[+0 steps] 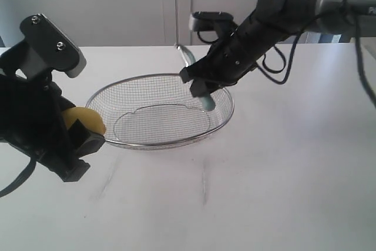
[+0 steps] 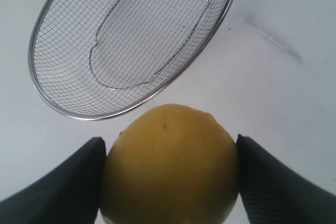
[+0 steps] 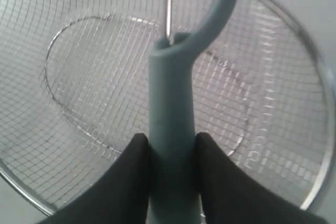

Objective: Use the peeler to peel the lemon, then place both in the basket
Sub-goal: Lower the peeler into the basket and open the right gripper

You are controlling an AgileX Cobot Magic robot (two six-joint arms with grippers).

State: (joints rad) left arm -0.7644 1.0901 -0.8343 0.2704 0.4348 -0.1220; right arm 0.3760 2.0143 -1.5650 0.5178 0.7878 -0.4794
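In the exterior view, the left claw holds the lemon above the desk, just outside the near-left rim of the basket. The right claw hangs over the basket's far side with the peeler in it, handle end pointing down into the mesh. We judge the step to be the drop-off. To do it well, we would lower the peeler close to the mesh before letting go so that it cannot bounce out. We would then lift the lemon clear over the rim and set it down low, away from the peeler.

In the left wrist view, the lemon fills the gap between the two dark fingers. They stand fairly wide and press on both of its sides. The skin we see looks smooth and yellow; we cannot tell whether any is peeled.

In the right wrist view, the claw is narrowly parted and clamped on the teal handle, with the basket's mesh directly beneath.
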